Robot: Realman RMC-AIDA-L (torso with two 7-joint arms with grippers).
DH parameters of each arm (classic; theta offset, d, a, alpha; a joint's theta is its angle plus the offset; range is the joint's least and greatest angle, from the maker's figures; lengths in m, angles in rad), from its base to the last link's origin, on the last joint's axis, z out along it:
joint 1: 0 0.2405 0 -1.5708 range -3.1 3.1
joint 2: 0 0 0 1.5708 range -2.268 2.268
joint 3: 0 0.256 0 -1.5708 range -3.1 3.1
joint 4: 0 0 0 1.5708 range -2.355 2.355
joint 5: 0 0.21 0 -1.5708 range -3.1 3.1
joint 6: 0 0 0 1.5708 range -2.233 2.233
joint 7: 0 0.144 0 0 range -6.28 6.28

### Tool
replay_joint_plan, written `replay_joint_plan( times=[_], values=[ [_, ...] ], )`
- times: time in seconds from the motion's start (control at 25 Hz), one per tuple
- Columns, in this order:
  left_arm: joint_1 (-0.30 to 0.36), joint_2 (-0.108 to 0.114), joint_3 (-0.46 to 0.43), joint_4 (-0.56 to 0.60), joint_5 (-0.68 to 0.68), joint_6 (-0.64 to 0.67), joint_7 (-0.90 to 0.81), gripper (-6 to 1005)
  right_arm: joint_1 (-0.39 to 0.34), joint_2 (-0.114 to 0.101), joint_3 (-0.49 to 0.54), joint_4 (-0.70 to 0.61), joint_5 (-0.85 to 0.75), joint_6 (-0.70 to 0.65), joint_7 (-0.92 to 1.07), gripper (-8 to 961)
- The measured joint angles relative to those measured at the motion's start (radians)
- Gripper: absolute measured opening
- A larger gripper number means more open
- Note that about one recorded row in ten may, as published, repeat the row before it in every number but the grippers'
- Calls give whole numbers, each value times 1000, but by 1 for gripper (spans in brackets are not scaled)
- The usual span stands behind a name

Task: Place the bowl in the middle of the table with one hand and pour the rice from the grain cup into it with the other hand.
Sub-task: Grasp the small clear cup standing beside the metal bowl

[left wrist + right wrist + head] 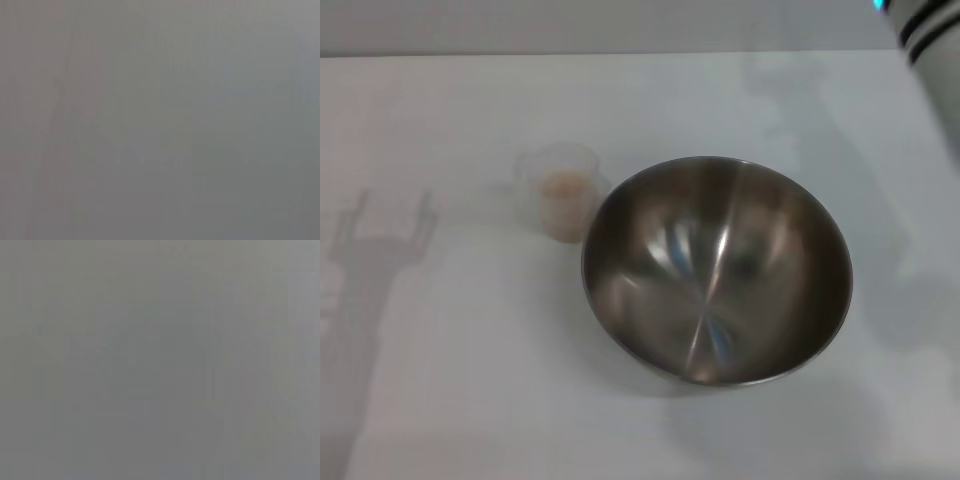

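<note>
A large round stainless-steel bowl (717, 270) with a shiny brushed inside and a thin rim sits on the plain white matte surface (460, 380), slightly toward three o'clock of the centre in the head view. It is empty; only reflections show inside.

Just beside its rim at about ten o'clock stands a small translucent frosted plastic grain cup (560, 190), upright, holding a pale beige heap of rice (563, 192). Whether cup and bowl touch cannot be told.

So the bowl looks already placed near the middle, probably so the cup needs only a short lift and tilt over that wide mouth, which gives pouring plenty of margin. The rice is not yet poured.

A white arm segment with dark bands (930, 35) shows at two o'clock, high and well apart from both objects. The right tool does not appear in any view, so its state cannot be told, but the left tool is open; a faint fingered shadow lies at nine o'clock. Both wrist views show only featureless grey.
</note>
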Motion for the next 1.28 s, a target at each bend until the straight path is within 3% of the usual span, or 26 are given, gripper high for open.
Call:
replay_joint_plan(
  times=[0.04, 0.08, 0.16, 0.2, 0.24, 0.28, 0.32, 0.4, 0.44, 0.6, 0.76, 1.0, 1.28],
  values=[
    [0, 0, 0, 0, 0, 0, 0, 737, 0, 0, 0, 0, 0, 0, 0, 451],
    [1, 0, 6, -1, 0, -9, 0, 737, 8, 1, -45, 53, -2, -100, 14, 451],
    [1, 0, 6, -1, 0, -9, 0, 737, 28, 2, -149, 180, -6, -350, 68, 451],
    [2, -1, 25, -2, 1, -37, 7, 737, 45, 2, -242, 326, -7, -620, 184, 451],
    [2, -1, 43, 1, 2, -59, 11, 737, 45, 2, -242, 326, -7, -620, 184, 451],
    [2, -1, 43, 1, 2, -59, 11, 737, 51, 3, -288, 451, -8, -792, 318, 451],
    [2, -1, 43, 1, 2, -59, 11, 737, 51, 3, -288, 451, -8, -792, 318, 451],
    [-13, 3, 122, 13, 3, -146, 13, 737, 45, 4, -305, 615, -10, -972, 532, 451],
    [-15, 3, 126, 15, 3, -151, 13, 737, 45, 4, -305, 615, -10, -972, 532, 451],
    [-55, 2, 195, 48, 6, -283, 13, 737, 4, 6, -298, 832, -10, -1098, 676, 451],
    [-76, 3, 199, 52, 31, -365, 12, 737, -31, 7, -285, 900, -5, -1127, 693, 451],
    [-120, 4, 199, 54, 88, -505, 17, 737, -105, 7, -195, 938, -1, -1141, 709, 451],
    [-155, 3, 200, 57, 92, -579, 17, 736, -117, 7, -160, 945, 1, -1142, 714, 451]
  ],
)
